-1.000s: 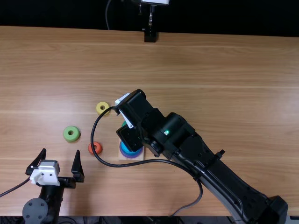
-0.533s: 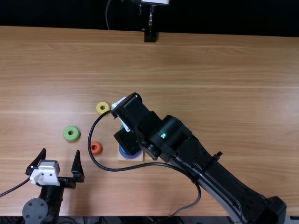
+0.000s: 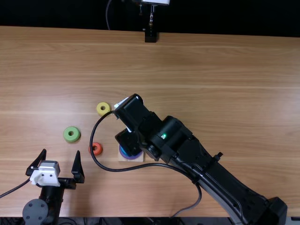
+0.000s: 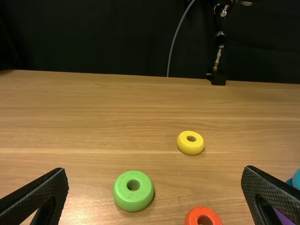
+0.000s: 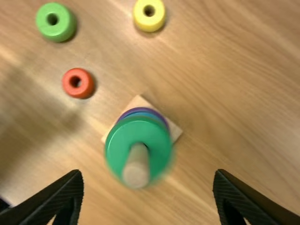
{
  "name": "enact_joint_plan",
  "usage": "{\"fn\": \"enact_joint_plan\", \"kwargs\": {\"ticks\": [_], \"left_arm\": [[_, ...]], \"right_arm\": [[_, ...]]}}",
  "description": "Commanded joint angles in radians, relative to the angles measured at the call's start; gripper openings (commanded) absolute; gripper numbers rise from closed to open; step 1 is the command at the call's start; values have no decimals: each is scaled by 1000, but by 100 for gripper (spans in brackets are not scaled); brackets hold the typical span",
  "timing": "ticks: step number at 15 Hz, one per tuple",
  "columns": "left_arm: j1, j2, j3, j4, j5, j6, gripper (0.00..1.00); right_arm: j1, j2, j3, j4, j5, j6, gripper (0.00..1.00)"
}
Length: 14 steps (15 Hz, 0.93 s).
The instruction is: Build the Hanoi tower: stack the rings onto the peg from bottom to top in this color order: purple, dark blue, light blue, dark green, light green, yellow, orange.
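Right arm: over the last second its head has shifted slightly toward 7 o'clock in the top view, now covering more of the stack; the green sliver seen earlier beside its tool is hidden.
Right tool (image 5: 148, 173): spread wide, gripping nothing.
Dark green ring (image 5: 117, 146): around the peg (image 5: 136, 172), apparently just released; whether it sits fully down, I can't tell.
Stack: purple ring (image 5: 121, 116), dark blue ring (image 4: 289, 182) and light blue ring (image 4: 296, 180) lie below, on the wooden base (image 5: 175, 132). That likely makes 4 of 7 placed.
Light green ring (image 3: 71, 134): next in order, on the tabletop (image 3: 225, 117), between 9 and 10 o'clock from the stack.
Yellow ring (image 3: 103, 108): loose at 11 o'clock.
Orange ring (image 3: 96, 148): loose at 9 o'clock, wanted last.
Left tool (image 3: 61, 153): apart and empty, light green ring at its 1 o'clock.
Black cable (image 3: 159, 164): loops past the orange ring and could brush it.
Obstacle: the right arm overhangs the peg; it should lift clear before turning away.
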Motion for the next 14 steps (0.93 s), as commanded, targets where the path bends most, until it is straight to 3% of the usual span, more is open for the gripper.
{"fn": "enact_joint_plan", "kwargs": {"ticks": [1, 2, 6, 10, 14], "left_arm": [[12, -11, -37, -3, 0, 7, 100], [12, -11, -37, -3, 0, 7, 100], [12, -11, -37, -3, 0, 7, 100], [12, -11, -37, -3, 0, 7, 100], [12, -11, -37, -3, 0, 7, 100]], "right_arm": [[3, -35, -19, 16, 93, -3, 100], [1, -35, -7, 35, 105, -3, 100], [-29, -34, -1, 268, 105, 0, 100], [-226, -60, -36, 484, 104, 2, 100], [-373, -333, -265, 738, 100, -5, 100]]}}
